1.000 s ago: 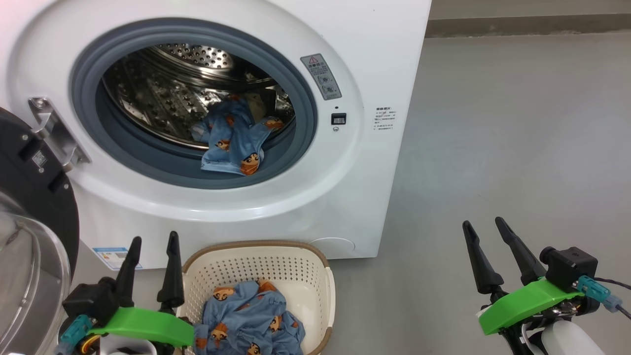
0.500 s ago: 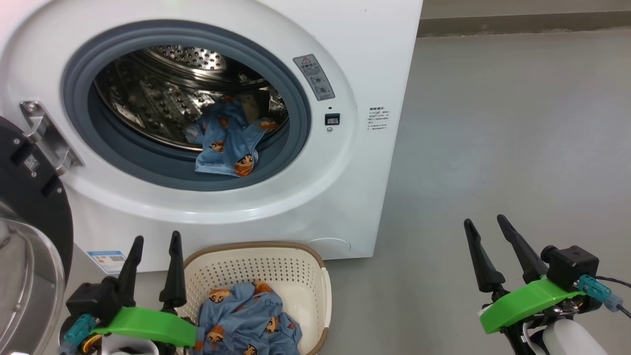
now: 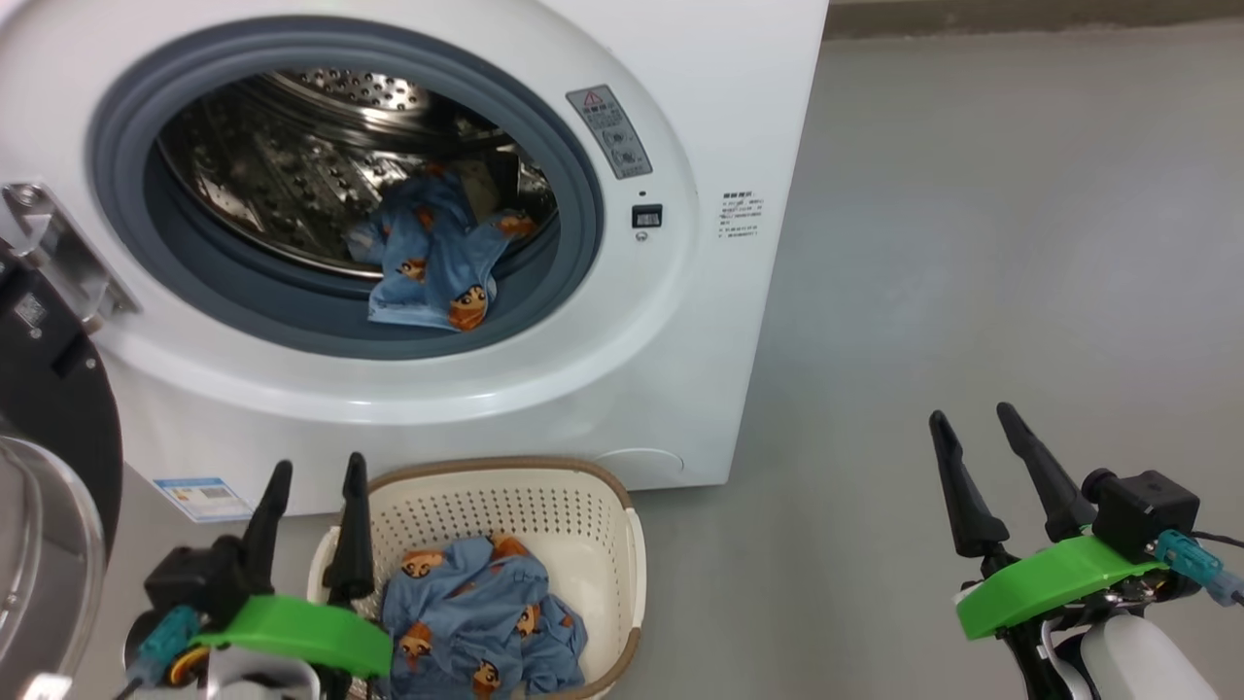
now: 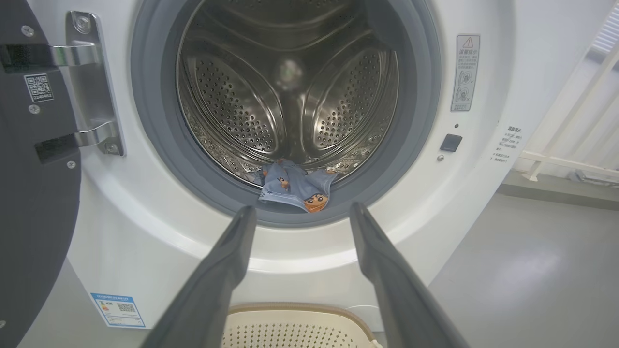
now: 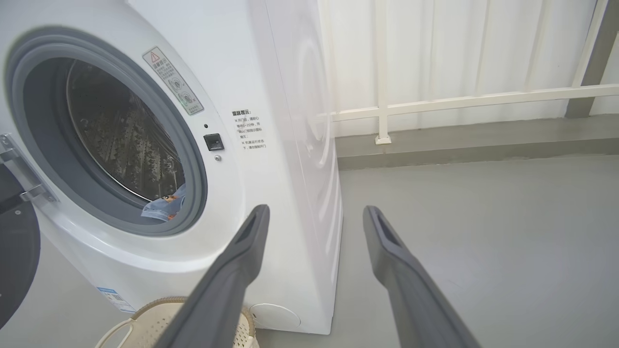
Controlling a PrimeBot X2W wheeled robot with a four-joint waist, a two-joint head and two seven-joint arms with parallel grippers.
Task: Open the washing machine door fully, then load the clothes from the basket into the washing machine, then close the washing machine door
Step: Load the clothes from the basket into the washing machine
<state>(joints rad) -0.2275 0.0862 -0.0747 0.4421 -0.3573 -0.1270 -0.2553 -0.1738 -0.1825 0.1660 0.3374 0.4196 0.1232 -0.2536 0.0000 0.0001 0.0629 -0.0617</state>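
The white washing machine [image 3: 739, 117] stands with its door [image 3: 49, 428] swung open at the left. One piece of the blue bear-print clothes [image 3: 432, 262] lies in the steel drum, draped over the grey seal; it shows again as the garment in the drum [image 4: 295, 186]. More of the clothes [image 3: 476, 612] sit in the cream basket [image 3: 505, 486] on the floor before the machine. My left gripper [image 3: 316, 467] is open just left of the basket's rim, empty. My right gripper [image 3: 972, 416] is open and empty over bare floor at the right.
Grey floor [image 3: 1020, 243] spreads to the right of the machine. A white railing [image 5: 459, 99] and a low kerb run along the far wall. The door hinge [image 4: 89, 82] juts from the machine's left front.
The whole head view has shifted: the machine and basket slid left and up slightly, which is camera motion. Both grippers stay open and empty in much the same pose.
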